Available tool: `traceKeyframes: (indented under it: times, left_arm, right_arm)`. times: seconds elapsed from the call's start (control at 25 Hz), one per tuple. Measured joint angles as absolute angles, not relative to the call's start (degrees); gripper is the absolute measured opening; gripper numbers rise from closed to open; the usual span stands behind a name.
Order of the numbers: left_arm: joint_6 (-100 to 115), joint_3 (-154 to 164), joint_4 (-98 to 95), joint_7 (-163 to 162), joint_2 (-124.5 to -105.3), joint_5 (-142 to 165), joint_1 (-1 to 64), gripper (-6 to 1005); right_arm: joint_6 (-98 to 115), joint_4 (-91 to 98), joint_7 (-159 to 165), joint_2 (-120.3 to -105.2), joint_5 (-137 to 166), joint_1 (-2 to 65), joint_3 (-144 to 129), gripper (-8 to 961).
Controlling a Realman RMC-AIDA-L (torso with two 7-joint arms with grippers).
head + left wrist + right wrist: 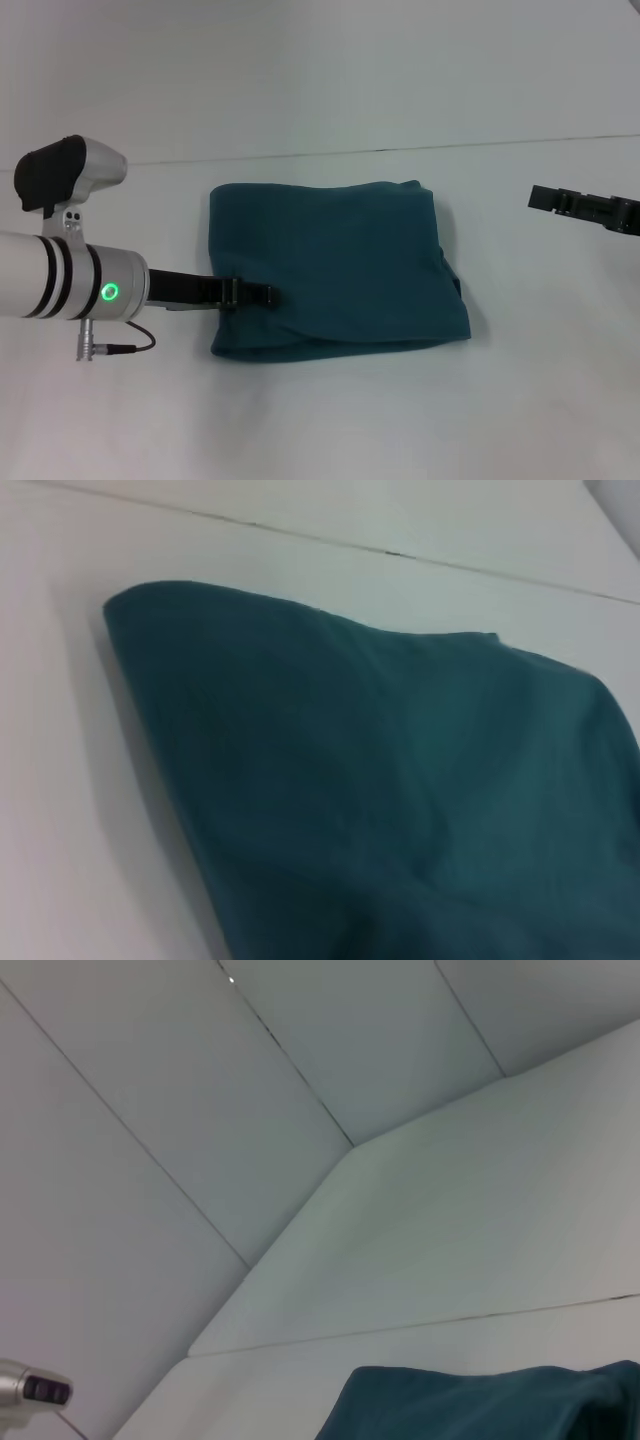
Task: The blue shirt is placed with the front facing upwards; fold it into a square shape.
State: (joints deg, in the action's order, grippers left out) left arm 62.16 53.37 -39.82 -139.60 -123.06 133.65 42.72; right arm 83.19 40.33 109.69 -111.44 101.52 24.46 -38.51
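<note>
The blue shirt (335, 268) lies in the middle of the white counter (330, 420), already folded into a thick, roughly square packet with no lettering showing, so the fold looks all but done. The left gripper (262, 294) reaches in low at the packet's near-left edge, its tip over the cloth, probably to press or tidy that side; I cannot tell whether its fingers are clenched or released. The right gripper (545, 198) sits well apart on the shirt's right, clear of the cloth, apparently idle, and its state cannot be told either.

The head view gives the whole outline, including the uneven lower-right corner. The left wrist view shows the shirt's smooth top layer and rounded fold edge close up. The right wrist view catches only a strip of cloth and the wall.
</note>
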Motion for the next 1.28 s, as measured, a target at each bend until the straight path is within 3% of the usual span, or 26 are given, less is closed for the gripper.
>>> traceKeyframes:
  times: [0.08, 0.28, 0.8, 1.28]
  left_arm:
    - [62.15, 53.41, -39.82, -139.57, -123.13, 133.65, 42.72, 779]
    - [62.63, 53.43, -40.11, -139.5, -123.22, 133.68, 42.65, 566]
    - [67.21, 52.85, -45.49, -140.24, -123.22, 133.35, 39.64, 136]
    - [71.13, 48.96, -49.27, -141.31, -122.32, 134.07, 35.23, 94]
  right_arm:
    - [83.37, 40.28, 109.69, -111.44, 101.51, 24.38, -38.36, 945]
    - [83.4, 40.17, 109.67, -111.44, 101.52, 24.42, -38.08, 945]
    - [83.5, 39.99, 109.69, -111.44, 101.49, 24.28, -37.14, 945]
    - [83.42, 39.99, 109.91, -111.32, 101.54, 24.89, -36.99, 945]
